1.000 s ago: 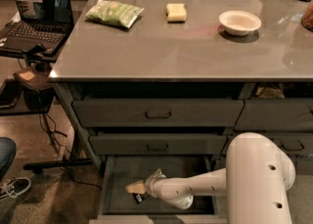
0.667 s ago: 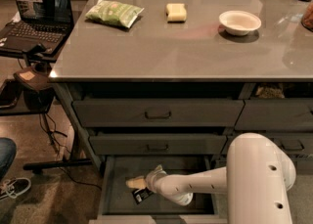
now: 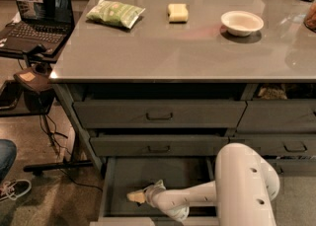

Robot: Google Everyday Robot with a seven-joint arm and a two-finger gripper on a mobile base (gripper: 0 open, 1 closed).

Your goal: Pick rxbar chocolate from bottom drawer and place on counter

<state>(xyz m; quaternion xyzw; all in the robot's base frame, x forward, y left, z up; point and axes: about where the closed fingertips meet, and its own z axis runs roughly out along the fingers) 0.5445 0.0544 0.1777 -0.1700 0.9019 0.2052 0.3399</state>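
Observation:
The bottom drawer (image 3: 183,171) stands pulled open under the two handled drawers, its dark floor bare at the back. My gripper (image 3: 138,197) reaches down into it at the left front, low over the drawer floor, on the end of my white arm (image 3: 197,200). The rxbar chocolate shows only as black bits around the gripper's tip; the spot under the gripper's tip is hidden. The grey glossy counter (image 3: 187,52) lies above the drawers.
On the counter sit a green snack bag (image 3: 115,13), a pale yellow block (image 3: 177,12) and a white bowl (image 3: 242,22). A side stand with a laptop (image 3: 39,3) is at the left, with cables below. A person's shoe (image 3: 12,189) is at the lower left.
The gripper has moved down toward the drawer's floor. A small black wrapper with white print that showed just below its tip is now mostly hidden.

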